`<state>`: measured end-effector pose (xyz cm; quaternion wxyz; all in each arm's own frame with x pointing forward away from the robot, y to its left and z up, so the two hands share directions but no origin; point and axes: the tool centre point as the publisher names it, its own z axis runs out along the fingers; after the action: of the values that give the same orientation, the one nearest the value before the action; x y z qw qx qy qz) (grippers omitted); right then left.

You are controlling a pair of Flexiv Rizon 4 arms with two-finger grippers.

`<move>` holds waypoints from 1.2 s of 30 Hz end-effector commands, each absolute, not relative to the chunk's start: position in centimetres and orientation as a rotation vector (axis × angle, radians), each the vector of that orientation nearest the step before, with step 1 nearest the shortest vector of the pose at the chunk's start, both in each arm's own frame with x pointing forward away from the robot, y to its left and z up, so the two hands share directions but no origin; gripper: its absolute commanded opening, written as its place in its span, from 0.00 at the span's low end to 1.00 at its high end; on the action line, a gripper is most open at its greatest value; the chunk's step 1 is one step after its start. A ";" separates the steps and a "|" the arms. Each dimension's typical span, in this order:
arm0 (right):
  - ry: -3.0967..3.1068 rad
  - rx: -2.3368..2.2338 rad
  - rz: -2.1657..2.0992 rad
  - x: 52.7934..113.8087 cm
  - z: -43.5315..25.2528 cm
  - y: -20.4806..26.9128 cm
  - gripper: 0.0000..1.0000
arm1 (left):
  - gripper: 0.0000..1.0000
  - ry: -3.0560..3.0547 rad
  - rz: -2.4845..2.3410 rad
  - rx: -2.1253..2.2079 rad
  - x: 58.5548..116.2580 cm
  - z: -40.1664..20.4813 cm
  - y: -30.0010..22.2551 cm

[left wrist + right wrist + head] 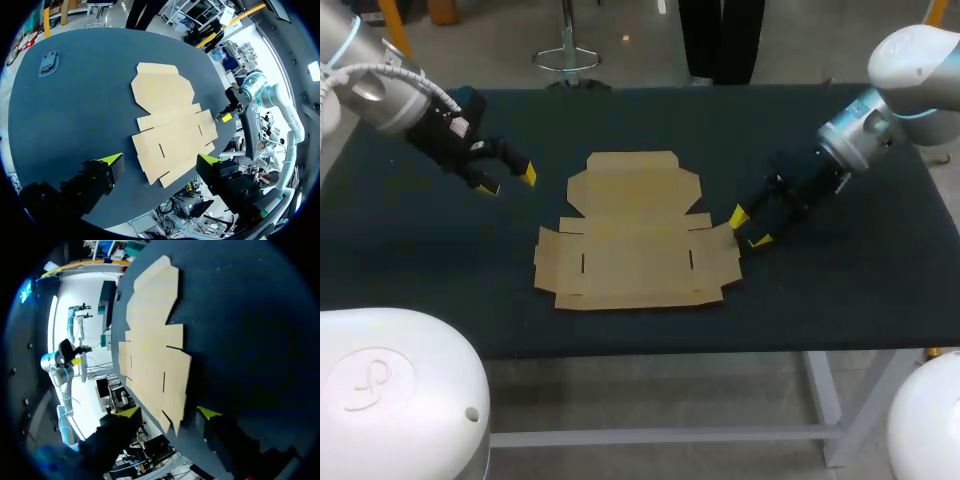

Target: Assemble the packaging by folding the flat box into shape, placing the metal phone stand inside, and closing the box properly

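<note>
Cardboard flat box (pixel 635 232) lying unfolded mid-table (pixel 440 290), left gripper (pixel 509 181) wide open, empty, above the table's left side, right gripper (pixel 748 228) open, empty, at the box's right edge, grey item, seemingly the metal phone stand (pixel 48 63), near the far left corner.

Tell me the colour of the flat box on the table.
The flat box is light brown, best seen in the head view.

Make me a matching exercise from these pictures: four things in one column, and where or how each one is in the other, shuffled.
1 flat box
2 left tool
3 right tool
4 grey stand

A open, at the box's right edge
B near a table edge, away from the box
C unfolded, mid-table
D open, left of the box

Pairs: 1-C, 2-D, 3-A, 4-B
</note>
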<state>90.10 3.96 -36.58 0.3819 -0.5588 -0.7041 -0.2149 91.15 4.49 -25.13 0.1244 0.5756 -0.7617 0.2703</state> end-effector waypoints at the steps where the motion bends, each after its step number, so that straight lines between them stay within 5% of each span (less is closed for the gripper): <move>1: -1.877 -1.515 -0.619 89.8 -33.8 2.6 1.00 | 1.00 -2.220 0.867 1.722 89.5 -25.1 4.8; 14: -2.112 -1.554 -0.813 94.0 -29.9 -0.3 1.00 | 1.00 -2.287 0.849 1.646 90.5 -27.2 5.6; 15: -2.122 -1.545 -0.828 94.3 -29.7 -0.4 1.00 | 0.91 -2.287 0.849 1.647 90.7 -27.2 5.7; 16: -2.124 -1.542 -0.840 94.5 -29.6 -0.5 1.00 | 0.51 -2.290 0.853 1.643 90.8 -27.3 5.8; 17: -2.124 -1.556 -0.846 94.9 -29.5 -0.5 0.91 | 0.25 -2.291 0.855 1.639 90.9 -27.4 5.9; 18: -2.124 -1.557 -0.846 95.1 -29.4 -0.5 0.70 | 0.00 -2.287 0.853 1.635 91.2 -27.5 6.0; 19: -2.126 -1.556 -0.857 95.3 -29.3 -0.5 0.46 | 0.00 -2.289 0.850 1.626 91.3 -27.6 6.0; 20: -2.126 -1.559 -0.860 95.6 -29.3 -0.5 0.36 | 0.00 -2.283 0.850 1.623 91.5 -27.6 6.1; 22: -2.133 -1.561 -0.886 96.0 -29.3 -0.4 0.00 | 0.00 -2.259 0.838 1.637 91.8 -27.7 6.2; 36: -2.035 -1.707 -0.932 96.8 -30.5 0.5 0.00 | 0.00 -2.100 0.963 1.765 91.9 -28.8 7.1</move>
<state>96.99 0.38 -30.41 0.1600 -0.5850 -0.7221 -0.3327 92.84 6.93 -28.37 0.1256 0.6007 -0.7237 0.3157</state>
